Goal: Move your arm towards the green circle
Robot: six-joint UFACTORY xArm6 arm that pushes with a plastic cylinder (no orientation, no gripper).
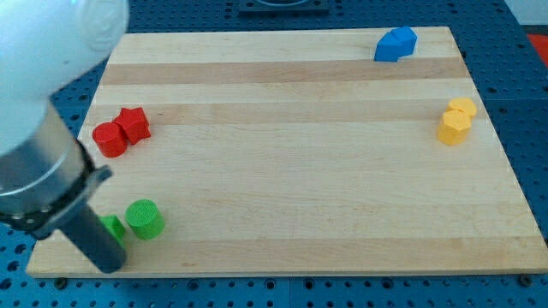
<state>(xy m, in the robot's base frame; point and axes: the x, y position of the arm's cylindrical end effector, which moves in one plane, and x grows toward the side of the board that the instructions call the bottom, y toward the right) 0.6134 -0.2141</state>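
Note:
The green circle (pixel 145 218) is a short green cylinder near the board's bottom left corner. A second green block (pixel 112 228), shape partly hidden, sits just left of it behind my rod. My tip (pixel 111 266) rests at the board's bottom left edge, below and left of the green circle, about a block's width away. The rod rises up and left to the large white arm body at the view's top left.
A red circle (pixel 110 139) and a red star (pixel 133 124) touch at the left edge. Two blue blocks sit at the top right. Two yellow blocks (pixel 457 121) sit at the right edge. The wooden board (pixel 300 162) lies on a blue perforated table.

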